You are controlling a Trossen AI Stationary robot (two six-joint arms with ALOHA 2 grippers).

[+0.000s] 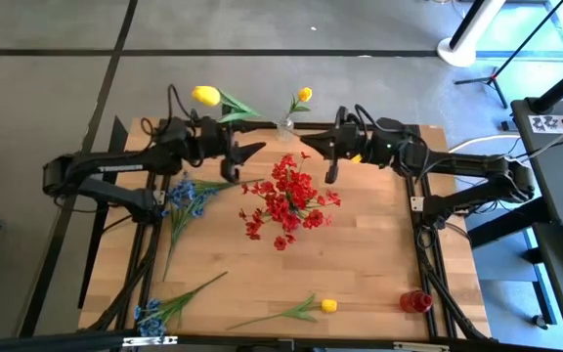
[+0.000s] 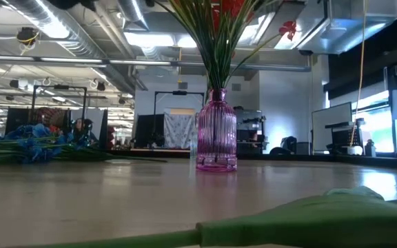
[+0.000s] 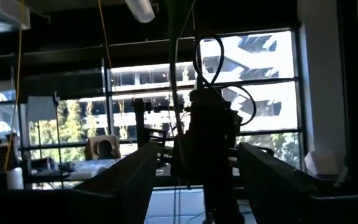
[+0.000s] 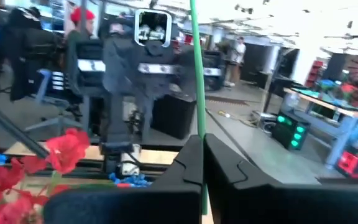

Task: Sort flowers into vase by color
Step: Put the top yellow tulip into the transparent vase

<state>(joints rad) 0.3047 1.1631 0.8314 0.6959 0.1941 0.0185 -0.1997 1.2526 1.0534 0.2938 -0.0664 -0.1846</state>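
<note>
Yellow tulips: three. One at top, left of centre [image 1: 206, 95]; one at top centre [image 1: 304, 95] above a small clear vase; one lying at bottom centre [image 1: 328, 306].

Blue flower stems: two, left of centre [image 1: 190, 198] and lower left [image 1: 149, 315].

Red spray bunch: one, at centre [image 1: 289, 200], in a pink vase [image 2: 216, 140].

Red vase: one, lower right [image 1: 416, 300].

Vases: three. Arms: two.

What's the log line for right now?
left gripper: open, near red flowers | right gripper: shut on green stem | red flowers: in purple vase | blue flowers: on table
</note>
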